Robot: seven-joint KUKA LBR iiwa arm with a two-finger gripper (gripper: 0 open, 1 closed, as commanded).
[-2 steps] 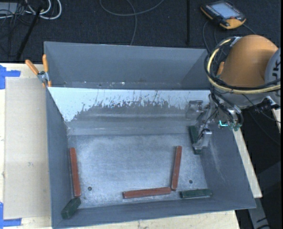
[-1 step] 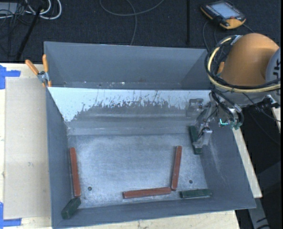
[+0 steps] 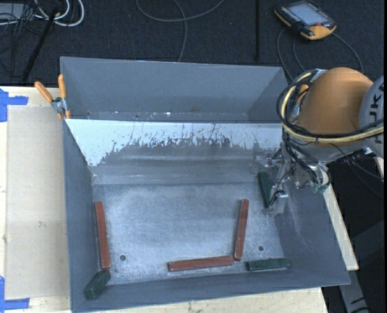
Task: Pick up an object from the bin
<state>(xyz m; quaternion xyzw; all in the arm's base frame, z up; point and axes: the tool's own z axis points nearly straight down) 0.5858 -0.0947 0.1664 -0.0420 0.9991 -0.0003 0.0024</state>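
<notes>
Grey metal bin (image 3: 173,93), gripper (image 3: 276,199) at right wall beside dark green bar (image 3: 264,186), grip unclear, brown bars (image 3: 102,235) edging open floor.

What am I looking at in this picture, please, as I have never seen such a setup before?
A single camera looks down, somewhat from one side, on a grey metal bin. The robot arm, with its orange cover and cables, comes in from the right; its job is to pick one thing out. At its end is the gripper, low by the bin's right wall. On the floor lie the left reddish-brown bar, the front reddish-brown bar and the right reddish-brown bar. A dark green block lies in the front left corner and another green block at the front right. A dark green stick sits right against the gripper; whether it is held I cannot tell.
</notes>
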